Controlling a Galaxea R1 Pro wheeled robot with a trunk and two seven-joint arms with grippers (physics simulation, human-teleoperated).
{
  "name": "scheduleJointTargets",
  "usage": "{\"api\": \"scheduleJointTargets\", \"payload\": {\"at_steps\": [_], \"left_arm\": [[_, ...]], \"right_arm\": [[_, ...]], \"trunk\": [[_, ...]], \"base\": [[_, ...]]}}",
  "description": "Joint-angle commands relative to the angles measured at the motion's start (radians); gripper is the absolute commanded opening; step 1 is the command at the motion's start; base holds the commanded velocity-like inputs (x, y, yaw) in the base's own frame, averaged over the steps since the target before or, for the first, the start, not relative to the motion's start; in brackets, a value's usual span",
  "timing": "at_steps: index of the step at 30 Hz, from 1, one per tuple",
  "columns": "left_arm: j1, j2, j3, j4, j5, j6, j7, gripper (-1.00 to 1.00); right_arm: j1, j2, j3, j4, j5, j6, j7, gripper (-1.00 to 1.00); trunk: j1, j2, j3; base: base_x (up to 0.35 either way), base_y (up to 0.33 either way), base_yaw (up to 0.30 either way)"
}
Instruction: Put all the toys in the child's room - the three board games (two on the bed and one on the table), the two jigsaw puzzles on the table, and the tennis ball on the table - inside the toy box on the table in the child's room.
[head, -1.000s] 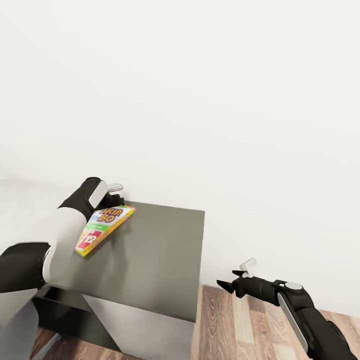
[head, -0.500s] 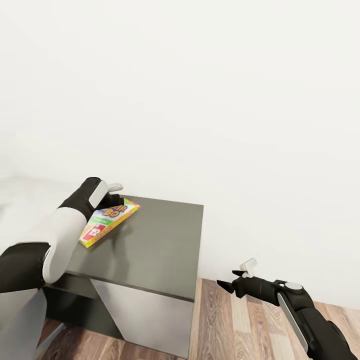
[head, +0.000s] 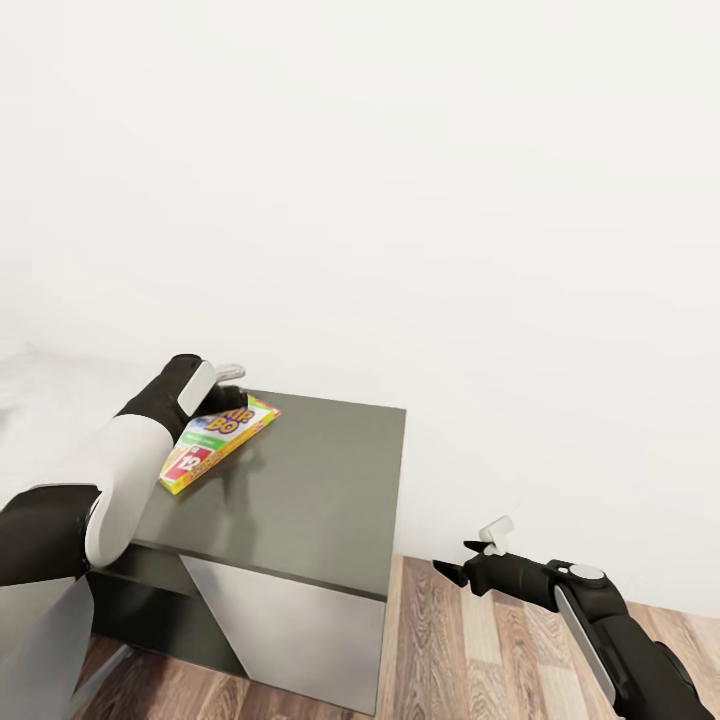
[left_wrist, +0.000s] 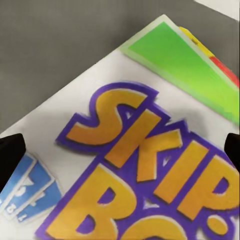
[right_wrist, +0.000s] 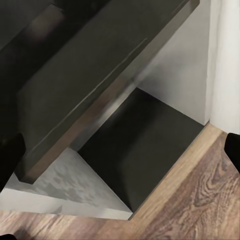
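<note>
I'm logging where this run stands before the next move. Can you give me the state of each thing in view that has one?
Board game: lying on the dark cabinet top, not held.
Left pincer: empty, open above the board game.
Right pincer: empty, out over the wood floor; it is open.

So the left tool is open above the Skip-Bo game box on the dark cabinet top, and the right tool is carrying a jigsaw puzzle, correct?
Not quite. The left tool is open above the game box on the dark cabinet top, but the right tool carries nothing: the head view shows it bare above the wood floor, its jaws apart.
</note>
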Motion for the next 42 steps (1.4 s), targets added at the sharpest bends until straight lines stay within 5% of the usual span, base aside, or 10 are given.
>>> {"api": "scheduleJointTargets", "payload": {"at_steps": [1,21,42], "left_arm": [[0.000,0.000,-0.003,-0.001,0.011,-0.005,0.007,1.00],[0.000,0.000,-0.008,-0.012,0.005,-0.123,0.000,1.00],[0.000,0.000,-0.011,-0.006,0.006,-0.129,0.000,1.00]], "right_arm": [[-0.001,0.000,0.001,-0.001,-0.006,0.008,0.000,1.00],[-0.001,0.001,0.003,-0.001,-0.005,0.008,-0.002,1.00],[-0.001,0.001,0.003,-0.001,-0.004,0.008,-0.001,1.00]], "trunk": [[0.000,0.000,-0.001],[0.000,0.000,-0.001],[0.000,0.000,-0.001]], "base": [[-0.014,-0.019,0.000],[-0.001,-0.002,0.000],[0.062,0.013,0.000]]}}
